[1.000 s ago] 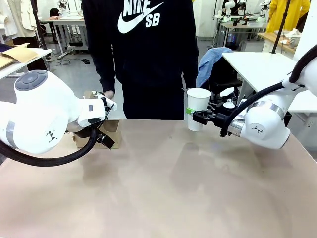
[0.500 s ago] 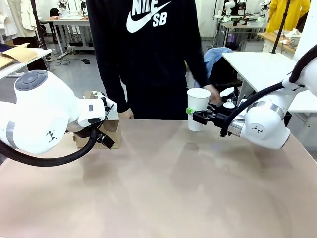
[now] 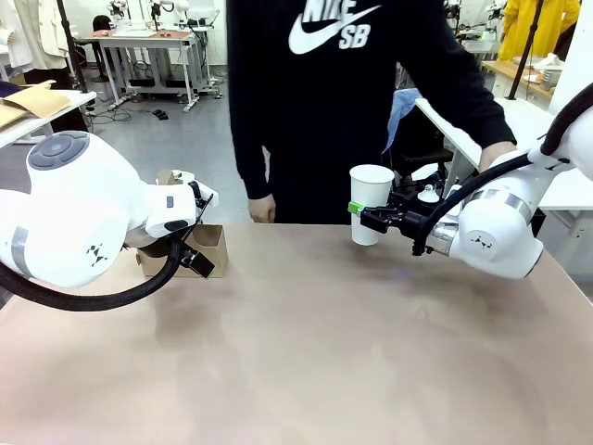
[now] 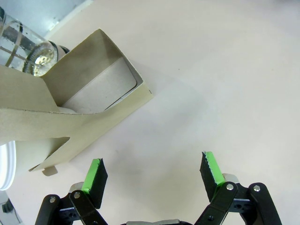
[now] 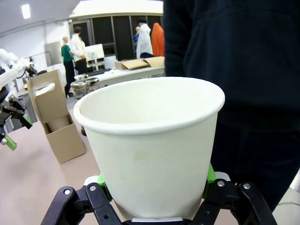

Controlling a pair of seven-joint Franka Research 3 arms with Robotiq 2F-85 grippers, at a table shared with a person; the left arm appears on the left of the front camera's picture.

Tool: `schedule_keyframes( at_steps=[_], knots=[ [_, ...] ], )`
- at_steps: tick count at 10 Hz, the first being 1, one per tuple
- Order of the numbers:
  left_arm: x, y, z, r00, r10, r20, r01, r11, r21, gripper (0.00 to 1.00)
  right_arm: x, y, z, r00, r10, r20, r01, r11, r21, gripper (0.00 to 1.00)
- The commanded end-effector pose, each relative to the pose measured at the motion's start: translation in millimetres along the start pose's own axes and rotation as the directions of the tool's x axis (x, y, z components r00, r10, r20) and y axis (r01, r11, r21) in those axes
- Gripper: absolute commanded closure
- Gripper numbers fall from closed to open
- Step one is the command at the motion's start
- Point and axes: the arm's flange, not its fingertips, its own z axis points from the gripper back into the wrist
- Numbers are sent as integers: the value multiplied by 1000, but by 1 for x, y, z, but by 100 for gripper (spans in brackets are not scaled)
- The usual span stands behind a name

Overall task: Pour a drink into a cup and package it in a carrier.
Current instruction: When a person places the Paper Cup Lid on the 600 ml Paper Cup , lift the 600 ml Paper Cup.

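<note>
White paper, upright and lidless: in the front view the cup (image 3: pixel 371 197) is sitting between the jaws of the right gripper (image 3: pixel 365 215), which is clamping it low on its wall and holding it clear above the table (image 3: pixel 324 352). Its mouth is pointing up, its long axis is running vertical, and its taper is narrowing downward. The left gripper (image 3: pixel 197 259) is hanging wide with nothing in it, and the carrier (image 3: pixel 211 243) is standing just behind its fingertips. In the left wrist view the left gripper (image 4: pixel 152 168) is spreading its green pads (image 4: pixel 212 166) far apart over bare table (image 4: pixel 225 70). The carrier (image 4: pixel 56 117) is lying ahead of one pad, the compartment in sight is empty, and a glass carafe (image 4: pixel 21 40) is standing beyond it. In the right wrist view the right gripper (image 5: pixel 157 187) is gripping the cup (image 5: pixel 150 136) with its rim level. The inner wall on show is looking clean white and the bottom is hidden. Judging by this, the drink is not yet poured, and packing the cup into the carrier (image 5: pixel 54 124) is also waiting.
</note>
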Motion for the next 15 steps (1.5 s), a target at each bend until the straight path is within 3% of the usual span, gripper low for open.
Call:
schedule_keyframes(
  at_steps=[1, 15],
  knots=[
    [0, 1, 1, 1000, 2, 2, -2, 1000, -1, 0, 5, 3, -2, 1000, -6, 18, 6, 1000, -13, 19],
    [0, 1, 1, 1000, 2, 2, -2, 1000, -1, 0, 5, 3, -2, 1000, -6, 18, 6, 1000, -13, 19]
  ],
)
